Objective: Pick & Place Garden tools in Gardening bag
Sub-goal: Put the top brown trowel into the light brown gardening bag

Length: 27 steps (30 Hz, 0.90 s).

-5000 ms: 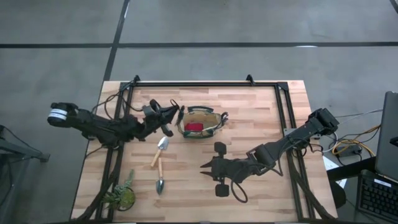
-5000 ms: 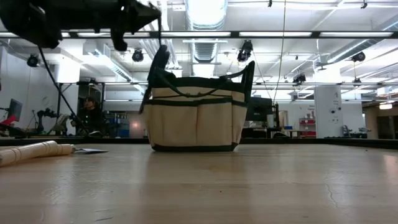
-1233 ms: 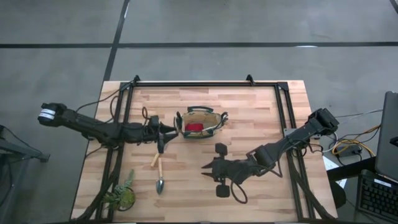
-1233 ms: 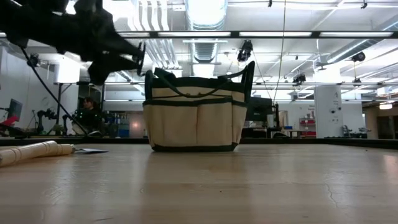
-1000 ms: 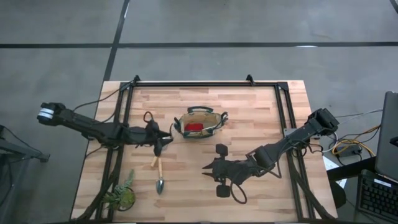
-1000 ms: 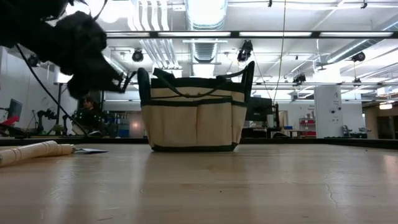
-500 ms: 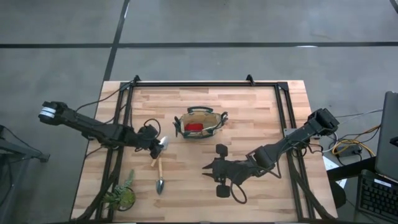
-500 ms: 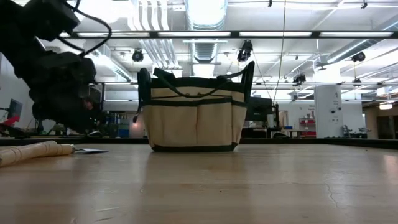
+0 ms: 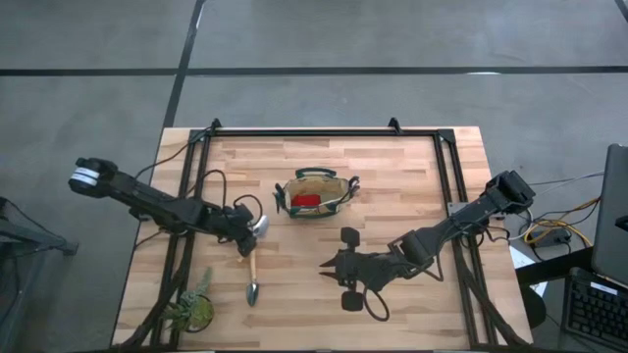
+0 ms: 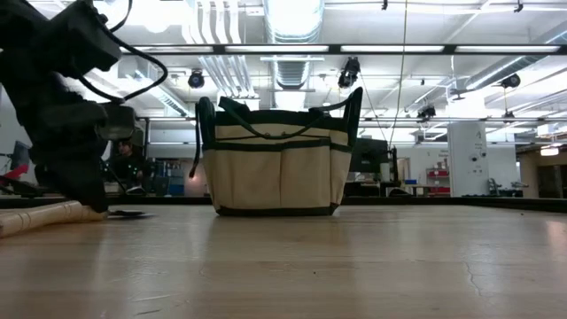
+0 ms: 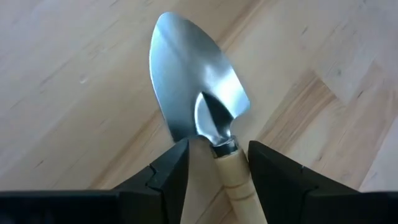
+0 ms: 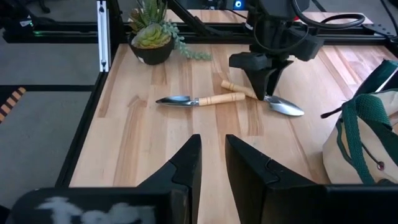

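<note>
A silver-bladed trowel [image 9: 254, 235] with a pale wooden handle lies flat on the table, left of the olive-tan gardening bag [image 10: 279, 173]. My left gripper [image 11: 214, 155] is open and points down over it. One finger stands on each side of the neck where blade [image 11: 193, 87] meets handle. A second trowel [image 9: 252, 284] lies nearer the front edge. A red item [image 9: 306, 201] lies inside the bag. My right gripper [image 9: 324, 265] hovers near the table's middle, its fingers a little apart with nothing between them.
A potted green plant [image 9: 191, 309] stands at the near left corner. A dark frame [image 9: 304, 130] runs along the table's far and side edges.
My left gripper has left the bag's left side, gone toward the table's near left and come down onto the first trowel. Its fingers have tipped from nearly level to pointing steeply down. The trowels and bag lie as before.
</note>
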Motion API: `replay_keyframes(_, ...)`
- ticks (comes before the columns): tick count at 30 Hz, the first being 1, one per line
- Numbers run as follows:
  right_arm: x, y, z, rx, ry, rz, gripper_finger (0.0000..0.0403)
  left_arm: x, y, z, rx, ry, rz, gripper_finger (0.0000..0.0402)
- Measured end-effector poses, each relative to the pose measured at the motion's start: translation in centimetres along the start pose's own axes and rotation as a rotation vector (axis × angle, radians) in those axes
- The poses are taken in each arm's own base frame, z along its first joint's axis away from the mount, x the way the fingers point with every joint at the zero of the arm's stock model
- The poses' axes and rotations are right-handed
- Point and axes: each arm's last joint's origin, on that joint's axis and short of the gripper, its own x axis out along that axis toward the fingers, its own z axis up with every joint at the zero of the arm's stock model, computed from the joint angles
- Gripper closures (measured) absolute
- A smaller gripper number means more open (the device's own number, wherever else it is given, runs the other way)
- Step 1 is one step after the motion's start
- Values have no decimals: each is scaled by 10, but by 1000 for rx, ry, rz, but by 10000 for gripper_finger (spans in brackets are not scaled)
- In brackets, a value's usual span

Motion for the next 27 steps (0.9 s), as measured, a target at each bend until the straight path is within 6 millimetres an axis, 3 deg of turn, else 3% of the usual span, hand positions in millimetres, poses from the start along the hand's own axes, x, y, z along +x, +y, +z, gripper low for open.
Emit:
replay_keyframes(6,0,0,0,4,0,0,332,8,3,-3,15,28,60,247)
replay_keyframes(15,0,0,-2,5,5,-2,332,15,4,-4,52,27,106,338)
replay_keyframes(24,1,0,-3,11,9,-3,344,-2,-9,4,137,-45,7,331)
replay_keyframes(27,1,-1,-4,14,11,-3,342,-16,-27,14,178,-103,-100,331)
